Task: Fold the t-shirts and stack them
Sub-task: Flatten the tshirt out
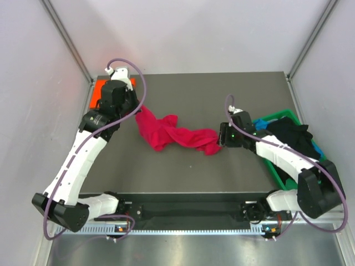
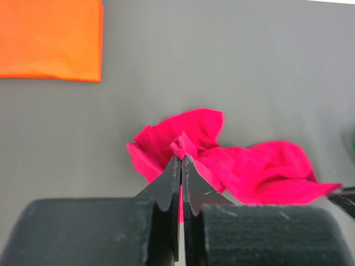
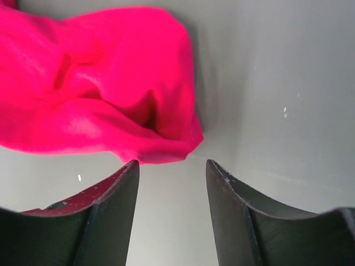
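Note:
A crumpled crimson-red t-shirt (image 1: 172, 133) lies stretched across the middle of the dark table. My left gripper (image 1: 135, 111) is shut on the red shirt's left end (image 2: 186, 145), with cloth pinched between the jaws. My right gripper (image 1: 220, 137) is open at the shirt's right end (image 3: 111, 88); the cloth edge lies just ahead of its fingertips, not between them. A folded bright orange t-shirt (image 1: 99, 91) lies flat at the back left (image 2: 50, 39). Black (image 1: 291, 133) and blue (image 1: 317, 149) shirts lie in the green bin.
The green plastic bin (image 1: 277, 117) stands at the table's right edge beside my right arm. Grey walls with metal posts close in the table on three sides. A black rail runs along the near edge (image 1: 188, 210).

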Tool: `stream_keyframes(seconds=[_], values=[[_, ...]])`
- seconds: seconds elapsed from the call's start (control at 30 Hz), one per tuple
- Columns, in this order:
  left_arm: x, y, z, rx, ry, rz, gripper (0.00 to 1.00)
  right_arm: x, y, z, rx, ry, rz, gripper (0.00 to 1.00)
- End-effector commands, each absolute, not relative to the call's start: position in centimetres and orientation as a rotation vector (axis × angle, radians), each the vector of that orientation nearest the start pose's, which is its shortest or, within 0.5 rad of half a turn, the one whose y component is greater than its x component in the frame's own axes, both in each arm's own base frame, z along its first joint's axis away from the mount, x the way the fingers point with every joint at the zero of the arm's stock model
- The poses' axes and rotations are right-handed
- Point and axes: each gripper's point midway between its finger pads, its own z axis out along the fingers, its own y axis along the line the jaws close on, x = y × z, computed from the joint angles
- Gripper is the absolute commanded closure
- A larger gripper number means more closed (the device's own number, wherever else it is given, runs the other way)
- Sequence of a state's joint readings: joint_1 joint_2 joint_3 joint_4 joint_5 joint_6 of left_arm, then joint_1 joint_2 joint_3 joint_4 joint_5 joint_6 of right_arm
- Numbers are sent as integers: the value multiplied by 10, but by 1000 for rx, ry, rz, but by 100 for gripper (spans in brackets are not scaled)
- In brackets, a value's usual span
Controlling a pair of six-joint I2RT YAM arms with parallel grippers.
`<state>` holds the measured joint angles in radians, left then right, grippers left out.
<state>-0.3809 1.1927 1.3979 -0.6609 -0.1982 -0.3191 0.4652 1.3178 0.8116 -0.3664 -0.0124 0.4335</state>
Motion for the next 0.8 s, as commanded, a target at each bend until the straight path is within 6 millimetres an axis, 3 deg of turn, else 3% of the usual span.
stream_keyframes(seconds=[0.0,0.2,0.57,0.77], values=[[352,-99,337,-94,1967,-203,100,309,185,124,-153,2280,640,48],[363,-103,334,-92,1984,-228,100,322,186,120,-221,2260,710,49],[377,-100,317,-118,2012,-227,100,314,188,103,-317,2267,766,61],[385,-102,311,-117,2026,-244,100,309,183,101,-329,2274,745,58]])
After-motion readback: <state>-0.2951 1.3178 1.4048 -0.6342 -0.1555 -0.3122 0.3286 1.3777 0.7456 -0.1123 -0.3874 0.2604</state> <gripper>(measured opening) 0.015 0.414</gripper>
